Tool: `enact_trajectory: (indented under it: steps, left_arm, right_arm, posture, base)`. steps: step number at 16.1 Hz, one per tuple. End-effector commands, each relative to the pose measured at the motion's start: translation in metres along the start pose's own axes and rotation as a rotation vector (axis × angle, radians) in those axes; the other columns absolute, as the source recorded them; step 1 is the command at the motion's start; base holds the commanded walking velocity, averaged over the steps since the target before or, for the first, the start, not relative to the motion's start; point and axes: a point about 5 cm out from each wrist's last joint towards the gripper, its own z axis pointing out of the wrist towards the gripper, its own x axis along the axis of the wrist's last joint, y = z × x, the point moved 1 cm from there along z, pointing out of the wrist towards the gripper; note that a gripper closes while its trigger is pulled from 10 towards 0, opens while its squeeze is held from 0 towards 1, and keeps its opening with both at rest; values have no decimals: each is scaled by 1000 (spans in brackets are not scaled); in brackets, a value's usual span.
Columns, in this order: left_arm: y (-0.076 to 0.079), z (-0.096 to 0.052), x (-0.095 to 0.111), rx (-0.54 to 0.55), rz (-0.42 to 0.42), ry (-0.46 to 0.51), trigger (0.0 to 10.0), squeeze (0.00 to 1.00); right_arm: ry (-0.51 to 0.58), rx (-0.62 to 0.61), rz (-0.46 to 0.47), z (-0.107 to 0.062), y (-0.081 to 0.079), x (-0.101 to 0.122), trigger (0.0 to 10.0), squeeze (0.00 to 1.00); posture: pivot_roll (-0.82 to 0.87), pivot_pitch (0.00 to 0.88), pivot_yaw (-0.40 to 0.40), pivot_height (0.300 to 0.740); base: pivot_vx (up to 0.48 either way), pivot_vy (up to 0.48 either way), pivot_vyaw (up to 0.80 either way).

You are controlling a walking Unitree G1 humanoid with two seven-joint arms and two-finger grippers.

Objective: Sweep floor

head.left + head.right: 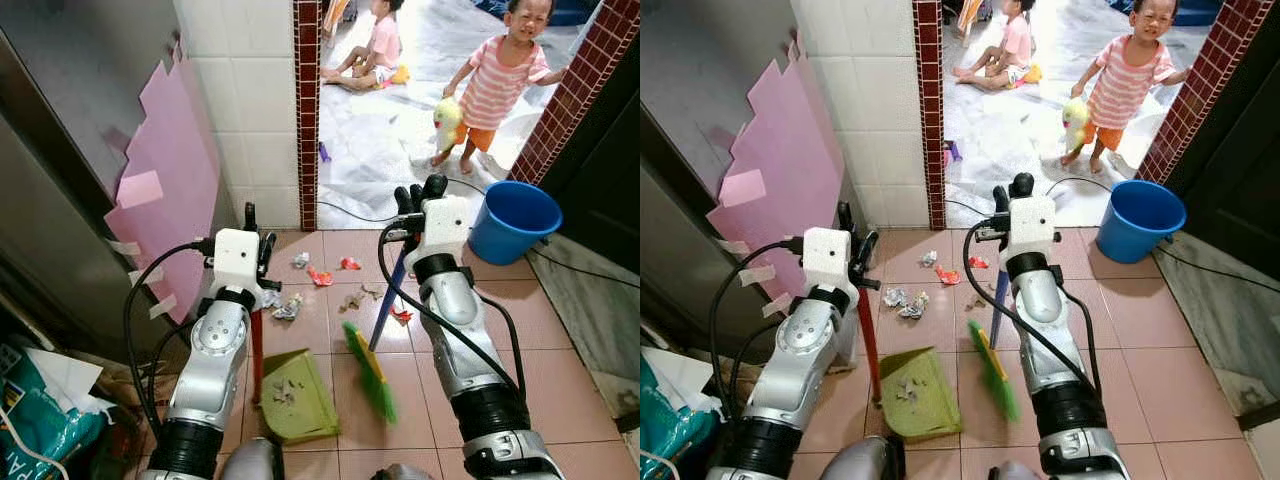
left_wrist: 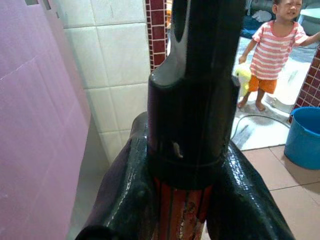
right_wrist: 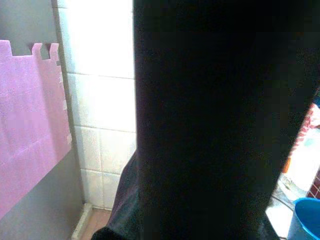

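- Floor [image 1: 560, 380] of reddish tiles is lying in front of the robot in the left eye view, with scraps of litter [image 1: 322, 277] scattered near the white tiled wall [image 1: 250, 110].
- The left gripper [image 1: 256, 244] is clamping the red handle of the dustpan [image 1: 296, 396], whose green pan is sitting on the floor with bits of rubbish inside.
- The right gripper [image 1: 418, 193] is closing around the top of the blue broom handle [image 1: 388, 300]; the green broom head [image 1: 371, 372] is resting on the tiles just beside the dustpan.
- A blue bucket [image 1: 512, 220] is standing near the brick pillar [image 1: 308, 110], and pink sheets [image 1: 165, 190] are hanging on a grey panel.
- In the right eye view, two children [image 1: 1125, 85] are staying in the bright room beyond the doorway, one standing with a yellow toy [image 1: 1074, 120], one sitting.
- In the left wrist view, the fingers [image 2: 125, 200] are gripping the dustpan handle on both sides, its red shaft rising into a black top.
- In the right wrist view, the dark broom handle is blocking most of the frame, with wall tiles showing beside it.
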Motion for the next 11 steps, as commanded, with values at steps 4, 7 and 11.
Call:
enact_trajectory:
  steps: [4,7,11]
  left_arm:
    - [-1,3,14,16,-25,57,10000,0]
    - [-1,3,14,18,-42,59,10000,0]
    - [-1,3,18,-8,-70,76,10000,0]
  right_arm:
    - [31,4,-3,2,0,7,10000,0]
    - [28,1,-3,3,1,7,10000,0]
    - [22,-14,8,2,5,6,10000,0]
  posture:
    - [-2,0,20,740]
    - [-2,0,17,740]
    - [-7,0,18,740]
  base:
    - [0,0,0]
    - [0,0,0]
    - [0,0,-109]
